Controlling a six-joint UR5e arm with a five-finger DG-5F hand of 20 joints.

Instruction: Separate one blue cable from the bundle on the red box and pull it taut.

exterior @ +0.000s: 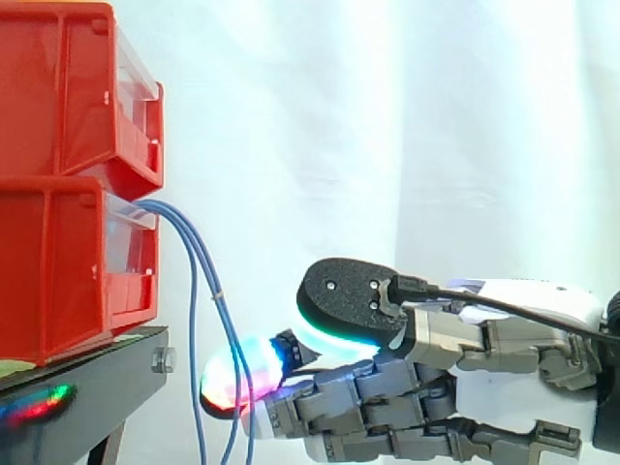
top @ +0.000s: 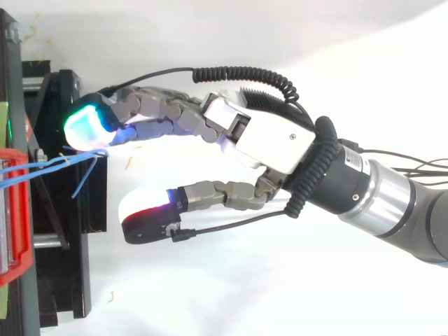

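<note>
My hand (top: 273,143) is open wide, fingers extended and thumb (top: 147,222) set well apart, and it grips nothing. The blue cables (exterior: 199,262) leave the lower red box (exterior: 68,271) at the left of the frame and hang down past the black stand (exterior: 97,373). In the side view, one glowing fingertip (exterior: 232,376) touches them at lower left. Hazards, as I judge them: closing now could pinch several strands at once, since they lie close together. A loose pinch could let the cable slip off the pad, and a hard pull could shift the box.
</note>
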